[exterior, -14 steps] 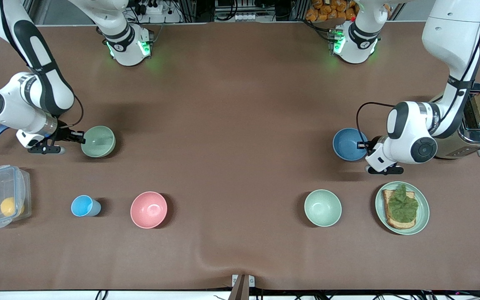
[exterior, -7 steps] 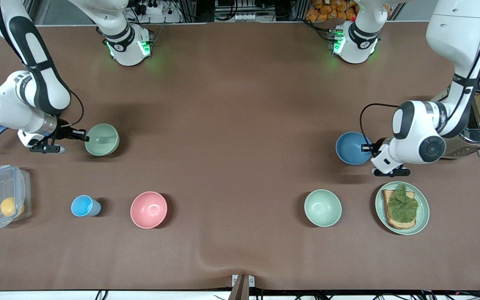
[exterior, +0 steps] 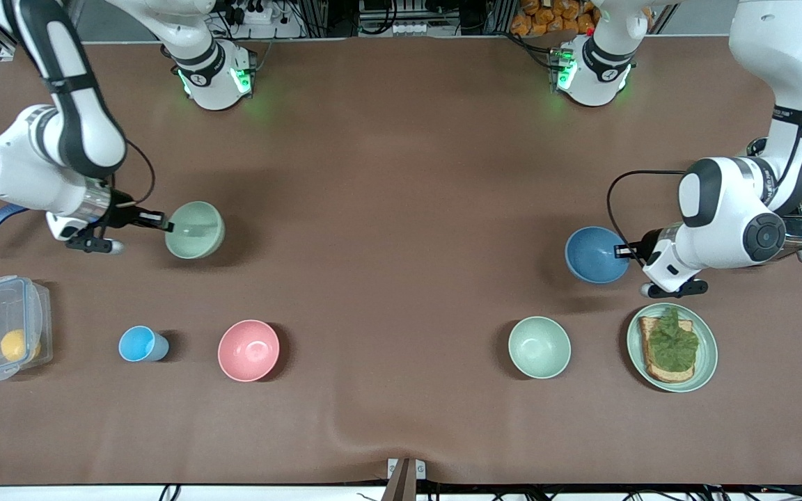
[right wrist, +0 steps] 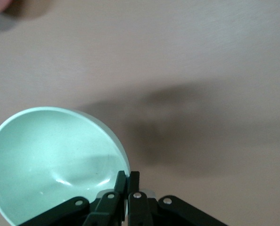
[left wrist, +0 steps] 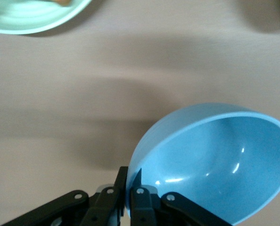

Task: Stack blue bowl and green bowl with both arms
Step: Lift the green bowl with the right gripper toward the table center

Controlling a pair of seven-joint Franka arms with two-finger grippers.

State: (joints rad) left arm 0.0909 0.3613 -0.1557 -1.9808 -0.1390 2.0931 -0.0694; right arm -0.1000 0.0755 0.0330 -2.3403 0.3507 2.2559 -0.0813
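Over the brown counter (exterior: 401, 209) I see both bowls lifted; my front and wrist views show the grips: the left hand (left wrist: 128, 188) pinches the blue bowl (left wrist: 215, 160) rim, the right hand (right wrist: 127, 181) the green bowl (right wrist: 50, 160). Both bowls are empty; the plate (exterior: 706, 362) holds toast.
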